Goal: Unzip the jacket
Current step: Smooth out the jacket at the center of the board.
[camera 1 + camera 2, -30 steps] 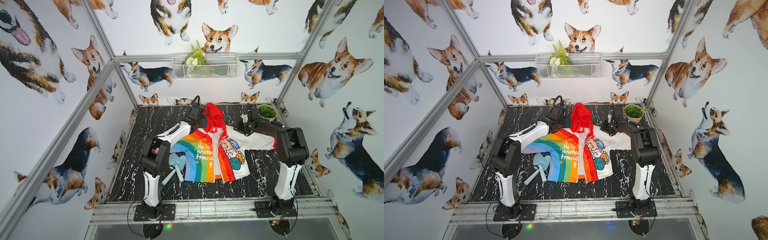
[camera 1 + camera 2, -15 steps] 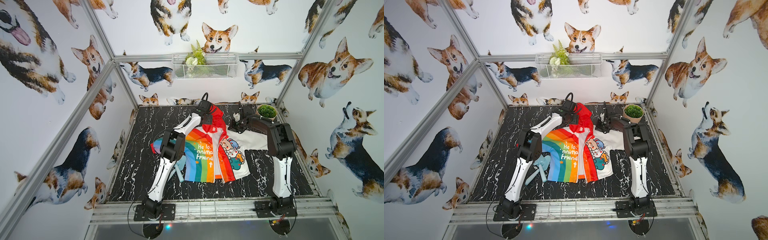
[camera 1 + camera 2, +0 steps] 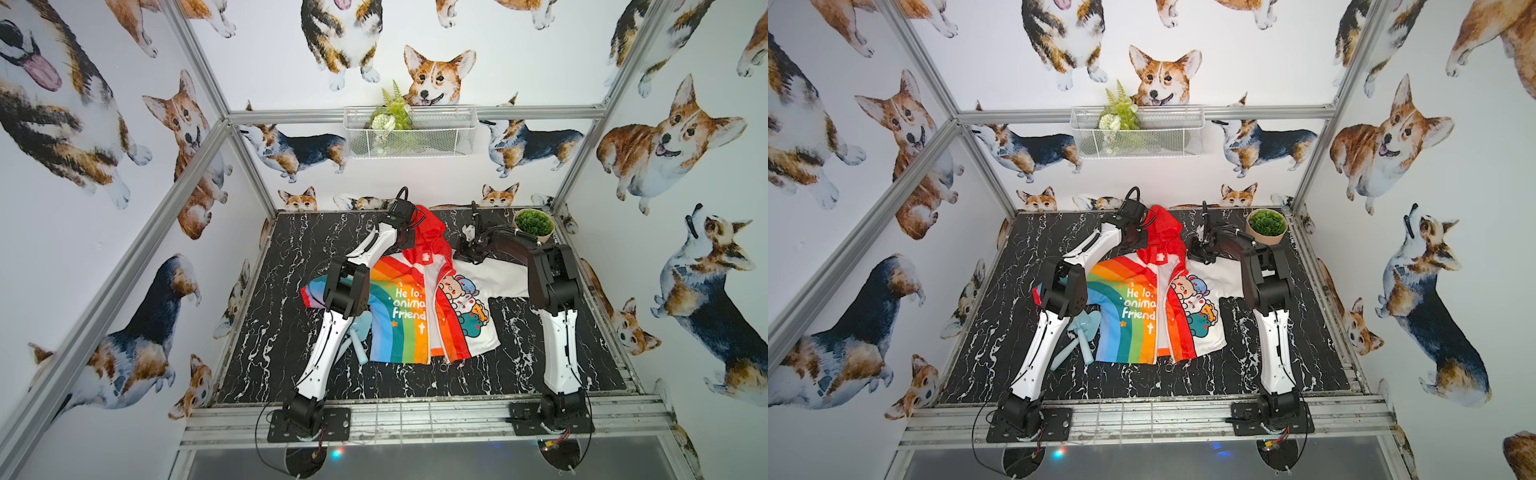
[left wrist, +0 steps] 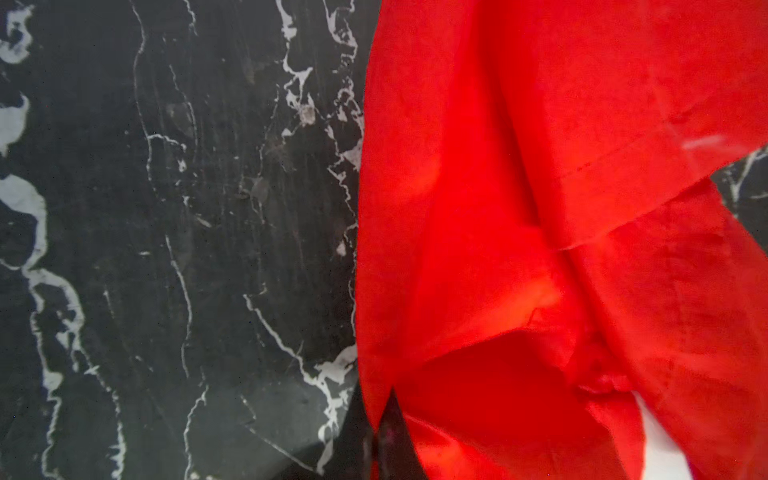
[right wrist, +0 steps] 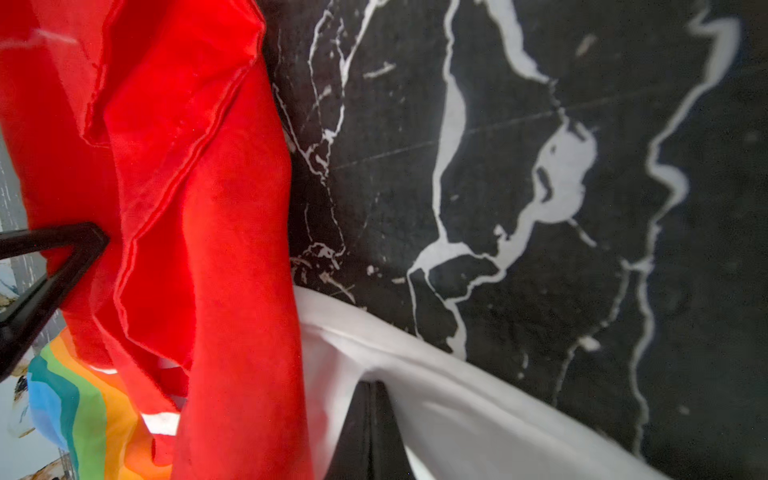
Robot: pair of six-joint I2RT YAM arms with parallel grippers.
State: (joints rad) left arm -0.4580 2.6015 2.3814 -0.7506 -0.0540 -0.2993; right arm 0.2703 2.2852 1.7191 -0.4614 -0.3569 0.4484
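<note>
The jacket [image 3: 415, 307] lies flat on the black marble table [image 3: 291, 291], in the middle of both top views. Its hem points to the lower edge of the frame and its red hood [image 3: 430, 237] to the back wall. The rainbow half with white lettering is on the picture's left and the white half with cartoon animals on the right. A white zip [image 3: 432, 316] strip runs down between them. Whether it is closed I cannot tell from here.

The left gripper [image 3: 406, 243] sits at the hood's left edge in both top views. In the left wrist view its fingers [image 4: 388, 415] meet in a point and are clenched on a fold of the red cloth, which drapes up and away from them.

The right gripper [image 3: 467, 255] is at the jacket's right shoulder, just right of the hood. In the right wrist view its fingers [image 5: 371, 415] are pressed together, pinching the white cloth, which puckers at their tip [image 5: 371, 384]. The left gripper [image 5: 62, 257] shows there too, as a black wedge against the hood at the frame's left edge.

A blue tool [image 3: 359, 336] lies just left of the rainbow half, partly under the left arm. A potted plant [image 3: 534, 224] stands in the table's far right corner, close behind the right arm. A wire basket [image 3: 436, 137] with greenery hangs on the back wall, above the hood in the frame
</note>
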